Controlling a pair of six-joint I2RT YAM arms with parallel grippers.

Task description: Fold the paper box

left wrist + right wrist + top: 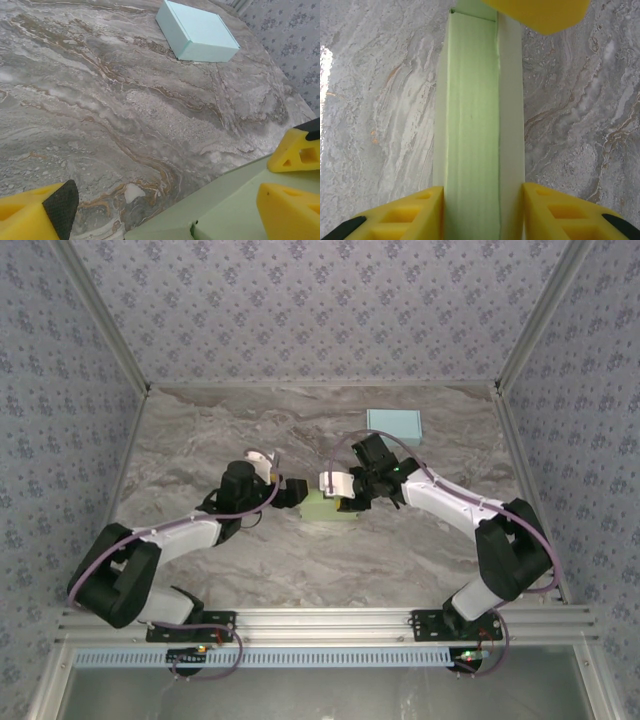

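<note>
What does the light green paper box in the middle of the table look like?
The pale green paper box is thin matte card, only part folded, lying mid-table on the grey marbled tabletop. Up close it shows a long narrow green strip and a paler strip, with a crease between. The right gripper pinches this part from both sides. The left gripper hangs open at the box's other edge.

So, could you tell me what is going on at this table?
Two robot arms are working on a pale green paper box in the middle of the marble table. The right arm's fingers grip a long panel of it from both sides. The left arm's fingers stand open right beside the box, holding nothing. A pale blue box, already closed, sits farther back.
</note>
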